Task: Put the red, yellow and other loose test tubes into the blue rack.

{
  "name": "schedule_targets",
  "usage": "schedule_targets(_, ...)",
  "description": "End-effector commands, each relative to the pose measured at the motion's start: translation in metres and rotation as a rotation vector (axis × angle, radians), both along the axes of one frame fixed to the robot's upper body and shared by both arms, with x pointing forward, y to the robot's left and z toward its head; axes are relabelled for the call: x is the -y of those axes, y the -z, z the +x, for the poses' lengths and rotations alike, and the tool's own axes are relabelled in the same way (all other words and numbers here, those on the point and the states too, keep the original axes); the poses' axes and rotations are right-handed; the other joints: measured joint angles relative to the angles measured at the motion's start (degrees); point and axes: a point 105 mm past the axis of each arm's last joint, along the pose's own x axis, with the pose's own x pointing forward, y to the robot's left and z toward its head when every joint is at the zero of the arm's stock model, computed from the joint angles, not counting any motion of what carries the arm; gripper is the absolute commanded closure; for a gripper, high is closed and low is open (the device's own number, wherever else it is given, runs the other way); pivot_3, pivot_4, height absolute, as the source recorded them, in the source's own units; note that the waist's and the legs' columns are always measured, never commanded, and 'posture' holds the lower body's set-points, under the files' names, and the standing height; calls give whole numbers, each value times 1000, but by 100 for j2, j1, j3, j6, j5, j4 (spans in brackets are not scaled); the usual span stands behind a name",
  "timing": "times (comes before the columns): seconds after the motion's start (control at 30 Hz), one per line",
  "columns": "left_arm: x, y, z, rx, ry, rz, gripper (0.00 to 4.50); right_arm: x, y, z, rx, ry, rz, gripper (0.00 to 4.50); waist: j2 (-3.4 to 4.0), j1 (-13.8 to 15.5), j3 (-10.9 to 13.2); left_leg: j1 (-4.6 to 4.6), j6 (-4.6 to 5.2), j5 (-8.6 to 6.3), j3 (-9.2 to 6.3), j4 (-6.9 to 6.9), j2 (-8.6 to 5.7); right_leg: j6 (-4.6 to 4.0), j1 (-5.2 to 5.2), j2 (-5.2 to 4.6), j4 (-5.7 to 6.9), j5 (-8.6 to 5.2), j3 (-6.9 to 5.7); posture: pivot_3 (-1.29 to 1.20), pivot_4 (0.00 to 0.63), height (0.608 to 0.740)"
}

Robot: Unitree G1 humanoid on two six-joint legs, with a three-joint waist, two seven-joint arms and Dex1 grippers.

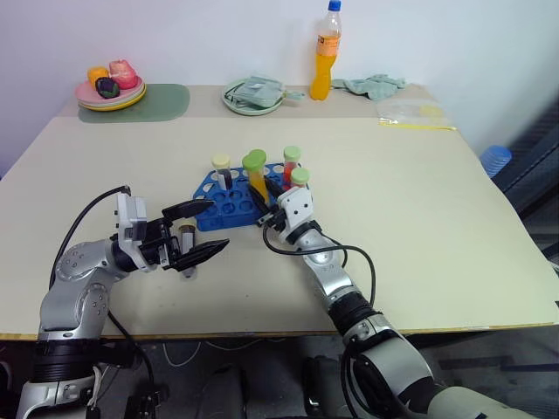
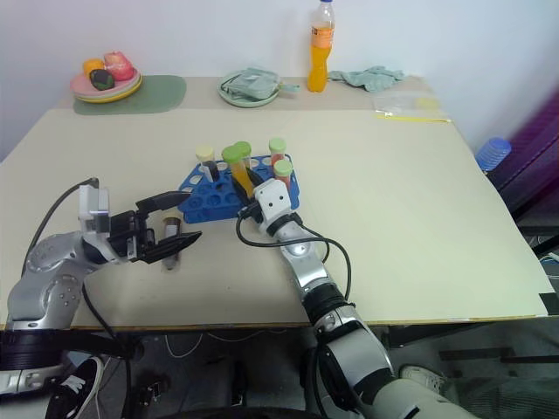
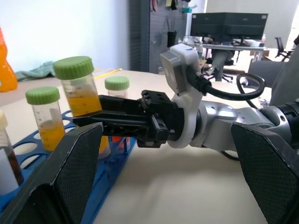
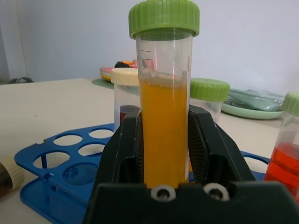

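Here the right gripper (image 4: pixel 164 154) has its fingers (image 4: pixel 122 154) clamped on a green-capped tube of yellow-orange liquid (image 4: pixel 164 107), holding it upright over the blue rack (image 1: pixel 229 202), near the rack's near edge. The tube's base is hidden by the fingers, so whether it sits in a hole cannot be told.

The left gripper (image 1: pixel 199 232) has its fingers spread wide and holds nothing; between them, on the table (image 1: pixel 419 218), lies a loose tube with dark contents (image 1: pixel 187 249), just in front of the rack's left corner.

The rack stands near the middle of the table. In it stand a cream-capped tube with dark contents (image 1: pixel 222 170), a green-capped tube of red liquid (image 1: pixel 291 163), and a green-capped tube (image 1: pixel 300 178) just beside the right gripper. Several holes of the rack are open.

Along the far edge of the table sit a stack of plates with toy food (image 1: pixel 110 87) on a green mat (image 1: pixel 157 103), a green plate with a folded cloth (image 1: pixel 254 94), a bottle of orange drink (image 1: pixel 326 52), a crumpled cloth (image 1: pixel 374 85) and a clear plastic bag (image 1: pixel 412 113).
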Motion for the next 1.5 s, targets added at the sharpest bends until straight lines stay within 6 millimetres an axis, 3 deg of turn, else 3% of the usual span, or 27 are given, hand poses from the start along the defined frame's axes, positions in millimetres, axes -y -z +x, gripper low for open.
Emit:
schedule_targets(0.03,-3,-7,-3,44,-4,5,0,-7,-11,-2,41,-20,20,3675,0,-9,0,1,0,0,0,0,0,1,0,0,2,0,0,0,150,740)
schedule_targets(0.2,1,-9,-4,47,-4,5,0,-4,-6,-3,17,-42,36,3675,0,-8,0,6,0,0,0,0,0,1,0,-1,16,0,0,0,150,740)
schedule_targets(0.23,2,-9,-4,48,-3,5,0,-4,-7,-4,13,-57,49,2641,0,-7,0,6,0,0,0,0,0,1,0,-1,17,0,0,0,150,740)
schedule_targets(0.27,4,-10,-4,49,-1,6,0,-3,-7,-4,11,-59,57,2302,0,-7,0,6,0,0,0,0,0,1,0,-1,18,0,0,0,150,740)
schedule_targets(0.4,8,-14,-4,51,2,4,0,0,-8,-6,26,-59,32,157,0,-7,0,8,0,0,0,0,0,11,0,-3,23,6,0,0,150,740)
schedule_targets(0.43,9,-15,-3,51,2,3,0,1,-9,-8,37,-66,25,67,0,-6,0,9,0,0,0,0,0,11,0,-3,24,6,0,0,150,740)
schedule_targets(0.6,8,-16,-4,50,-1,4,0,16,-19,-26,92,-124,19,67,0,12,0,9,0,0,-1,0,-2,12,0,-5,25,6,0,0,150,740)
schedule_targets(0.83,-5,-10,-8,4,-39,50,0,80,-34,-68,91,-187,-131,67,-1,36,0,9,0,0,1,2,-11,0,0,-20,23,-1,0,0,150,740)
schedule_targets(0.93,-18,10,3,-108,-171,220,0,108,-36,-89,-30,-314,-171,67,1,19,1,16,0,0,-1,2,-6,-1,1,-8,26,-2,0,0,150,740)
schedule_targets(1.0,-25,10,8,-146,-258,255,0,117,-37,-102,-101,-407,-192,67,-1,25,1,21,0,0,-4,0,-6,-1,4,-5,27,-3,0,0,150,740)
schedule_targets(1.13,-40,-7,18,-242,-480,248,0,122,-56,-112,-138,-552,-211,67,-9,28,6,22,1,-1,-3,1,-3,-2,6,-4,24,-4,1,0,150,740)
schedule_targets(1.27,-43,-12,4,-411,-514,299,0,112,-75,-114,-133,-666,-213,67,-15,9,9,24,1,-1,-5,0,1,1,4,2,26,-3,2,0,150,740)
schedule_targets(1.5,-68,-16,0,-616,-651,328,0,94,-77,-110,-70,-705,-271,67,-19,102,9,22,1,-1,-7,0,-3,1,3,3,28,-4,2,0,150,740)
